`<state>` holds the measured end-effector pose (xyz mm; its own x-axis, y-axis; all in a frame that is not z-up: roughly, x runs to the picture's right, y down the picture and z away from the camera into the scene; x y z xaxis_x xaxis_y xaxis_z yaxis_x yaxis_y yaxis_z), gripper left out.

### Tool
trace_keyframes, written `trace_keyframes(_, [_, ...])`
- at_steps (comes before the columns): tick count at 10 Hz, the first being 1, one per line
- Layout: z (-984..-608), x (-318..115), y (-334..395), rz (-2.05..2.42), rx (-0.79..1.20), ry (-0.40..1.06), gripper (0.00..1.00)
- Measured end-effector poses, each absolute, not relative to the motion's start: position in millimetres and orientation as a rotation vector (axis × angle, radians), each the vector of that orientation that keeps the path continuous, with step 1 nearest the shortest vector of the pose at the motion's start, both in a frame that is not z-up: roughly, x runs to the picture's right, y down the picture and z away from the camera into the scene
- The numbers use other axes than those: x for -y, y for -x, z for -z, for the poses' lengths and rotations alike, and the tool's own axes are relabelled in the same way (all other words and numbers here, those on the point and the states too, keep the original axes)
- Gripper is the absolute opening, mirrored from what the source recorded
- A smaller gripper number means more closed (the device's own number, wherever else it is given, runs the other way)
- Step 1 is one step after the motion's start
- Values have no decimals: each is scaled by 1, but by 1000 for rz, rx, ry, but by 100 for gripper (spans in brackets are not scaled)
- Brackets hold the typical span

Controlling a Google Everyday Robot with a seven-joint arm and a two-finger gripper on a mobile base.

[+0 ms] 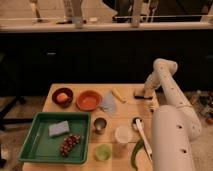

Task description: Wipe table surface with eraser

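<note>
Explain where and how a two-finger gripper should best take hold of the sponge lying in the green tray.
Grip the sponge across its short width from straight above: it lies flat, and the raised walls of the green tray would likely block a sideways approach. Keep clear of the grapes beside it. The gripper is at the far right of the table, shut on the eraser.
</note>
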<state>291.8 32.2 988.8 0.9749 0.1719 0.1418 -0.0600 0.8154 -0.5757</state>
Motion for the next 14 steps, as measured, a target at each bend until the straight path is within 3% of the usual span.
trace_keyframes(6, [-975, -39, -269, -74, 272, 619, 0])
trace_keyframes(14, [-991, -29, -297, -108, 190, 609, 0])
